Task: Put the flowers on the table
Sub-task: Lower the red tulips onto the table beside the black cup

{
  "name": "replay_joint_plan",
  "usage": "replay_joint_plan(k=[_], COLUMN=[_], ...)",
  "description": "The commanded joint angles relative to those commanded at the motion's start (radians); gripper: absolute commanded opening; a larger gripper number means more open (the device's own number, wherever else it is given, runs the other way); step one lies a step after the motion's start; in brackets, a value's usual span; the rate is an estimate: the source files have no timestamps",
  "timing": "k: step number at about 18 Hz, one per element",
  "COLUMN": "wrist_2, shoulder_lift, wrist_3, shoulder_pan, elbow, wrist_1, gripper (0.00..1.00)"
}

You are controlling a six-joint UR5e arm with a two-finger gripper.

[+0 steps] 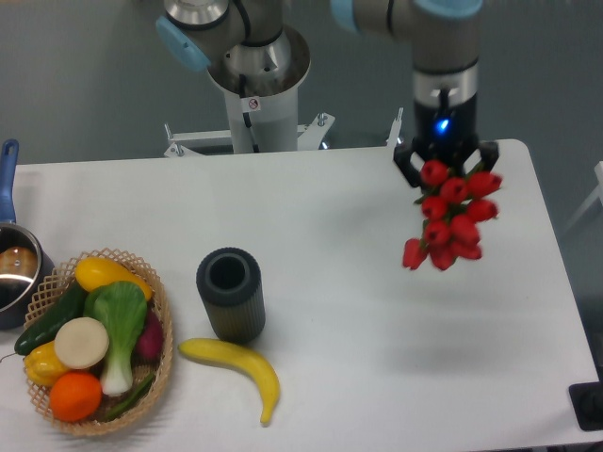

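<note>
The flowers (449, 215), a bunch of red tulip buds, hang in the air over the right part of the white table (358, 311). Their stems and leaves are mostly hidden behind the buds and the gripper. My gripper (445, 162) is at the upper right, pointing down, and is shut on the flowers at their stems, holding them above the tabletop. The bunch casts a faint shadow on the table below.
A dark ribbed cylindrical vase (230, 293) stands left of centre. A yellow banana (236, 365) lies in front of it. A wicker basket (160, 311) of vegetables and fruit sits at the front left. A pot (14, 268) with a blue handle is at the left edge.
</note>
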Motion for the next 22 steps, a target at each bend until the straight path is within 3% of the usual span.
replay_joint_plan(k=[8,14,19,22], wrist_2=[0.051,0.049,0.046,0.043], shoulder_lift=[-0.146,-0.223,-0.315,-0.325], wrist_3=[-0.018,-0.063,-0.124,-0.129], shoulder_pan=[-0.086,-0.100,-0.114,-0.114], elbow=[0.043,0.080,0.167,0.176], wrist_1=[0.008,0.011,0.011,0.011], gripper=[0.39,0.39,0.39,0.40])
